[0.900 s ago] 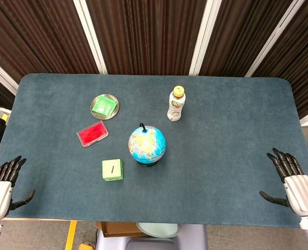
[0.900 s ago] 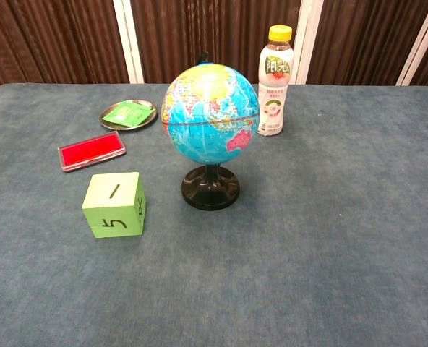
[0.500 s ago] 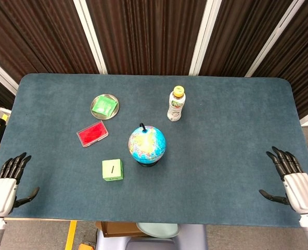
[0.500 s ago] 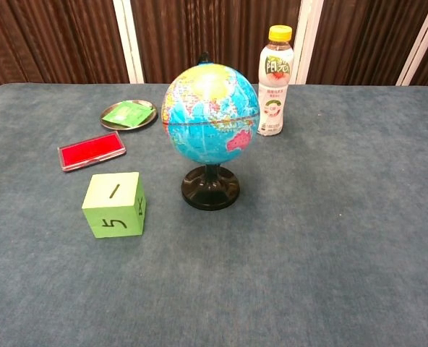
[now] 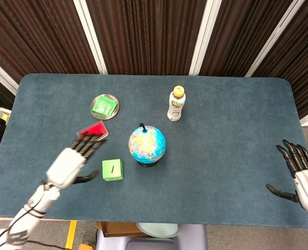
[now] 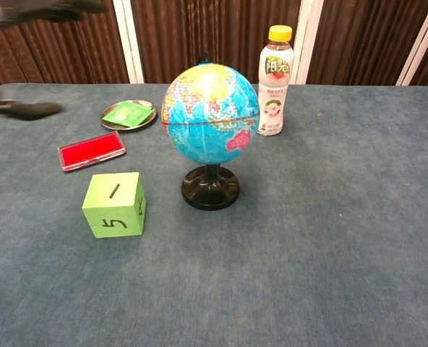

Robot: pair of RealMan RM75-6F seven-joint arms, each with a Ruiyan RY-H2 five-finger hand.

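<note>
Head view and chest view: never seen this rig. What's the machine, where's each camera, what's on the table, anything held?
It is a two-armed robot with fingered hands, steered by a person. The head view looks down on the blue table; the chest view looks across it from low at the near edge.

The left hand hangs over the table with fingers spread, holding nothing, its fingertips above the red flat case and beside the green cube. It shows blurred at the chest view's top left corner. The right hand is open at the table's right edge, also holding nothing.

On the table: a globe on a black stand, a bottle with a yellow cap standing behind it, and a small metal dish holding a green packet.
</note>
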